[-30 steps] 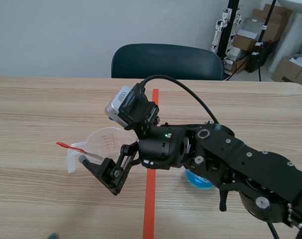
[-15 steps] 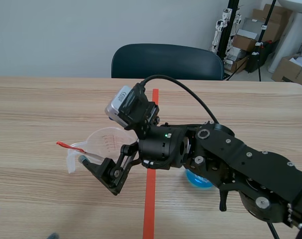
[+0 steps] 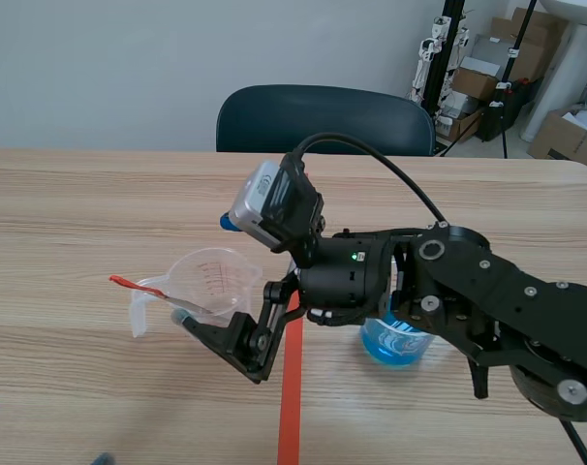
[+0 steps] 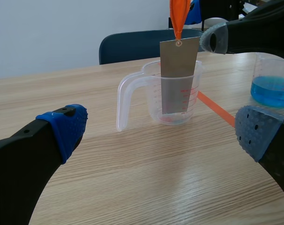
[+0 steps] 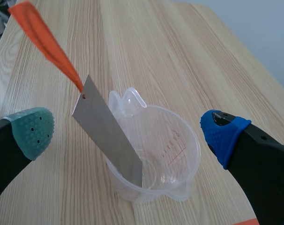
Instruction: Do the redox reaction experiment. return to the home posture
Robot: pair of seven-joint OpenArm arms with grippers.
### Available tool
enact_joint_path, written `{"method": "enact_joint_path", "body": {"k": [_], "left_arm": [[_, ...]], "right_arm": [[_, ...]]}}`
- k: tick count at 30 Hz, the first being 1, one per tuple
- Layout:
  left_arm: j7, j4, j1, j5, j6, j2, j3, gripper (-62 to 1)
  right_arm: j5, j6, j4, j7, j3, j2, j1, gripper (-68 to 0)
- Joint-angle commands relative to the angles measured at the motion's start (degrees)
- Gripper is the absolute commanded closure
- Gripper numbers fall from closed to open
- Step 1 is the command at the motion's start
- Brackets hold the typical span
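**Pincers released; strip leans in the jug**

I read the left pincer point(image 4: 163, 131) and the right pincer point(image 5: 127, 133) as both released, grasping nothing. The clear jug point(image 5: 170, 154) stands left of the tape line point(image 3: 292, 387), nearer the surface's point(image 3: 80, 194) near edge. It looks light and easily tipped, so I'd take it by the handle. A stiff metal strip point(image 5: 109, 131) leans inside, with no liquid I can make out. Its orange ribbon point(image 5: 43, 37) is the hold. The beaker point(image 3: 395, 339) holds blue liquid.
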Motion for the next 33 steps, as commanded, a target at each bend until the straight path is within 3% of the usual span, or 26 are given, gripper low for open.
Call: {"method": "enact_joint_path", "body": {"k": [1,5,8,14,18,21,25,29,33], "left_arm": [[-0.85,1.07,0.66,-0.59,0.07,-0.87,0.13,-62.3],[-1.05,1.68,2.29,-1.22,0.07,-2.89,0.13,-62.3],[-0.83,3.85,4.5,-2.38,0.07,-5.33,0.13,-62.3],[4.83,12.83,10.08,-11.45,0.09,-11.08,0.13,-62.3],[9.51,20.85,13.49,-16.15,0.37,-14.51,0.13,-62.3],[13.66,26.97,14.97,-18.95,0.76,-16.2,0.13,-62.3],[20.06,35.08,15.61,-19.23,2.05,-16.87,0.13,-62.3],[25.03,43.01,16.87,-19.04,2.45,-16.87,0.13,-62.3],[27.8,50.45,19.23,-19.04,2.45,-17.57,0.24,-62.3]], "right_arm": [[-0.9,0.15,2.62,0.61,0.15,0.57,1.46,-67.9],[-4.79,2.71,4.28,0.63,0.15,3.06,1.44,-67.9],[-5.4,3.13,4.57,1.16,0.15,5.38,1.44,-67.9],[-9.53,3.5,6.21,8.83,0.17,12.13,1.46,-67.9],[-6.95,3.45,7.63,13.62,0.33,17.51,1.11,-67.9],[-0.28,1.03,7.67,13.29,3.04,20.11,-1.07,-67.9],[4.61,-5.18,8.04,9.68,12.48,19.67,-7.37,-67.9],[3.96,-11.76,11.74,6.01,22.69,17.55,-15.15,-67.9],[-1.09,-13.11,18.73,6.1,30.12,17.25,-22.99,-67.9]]}}
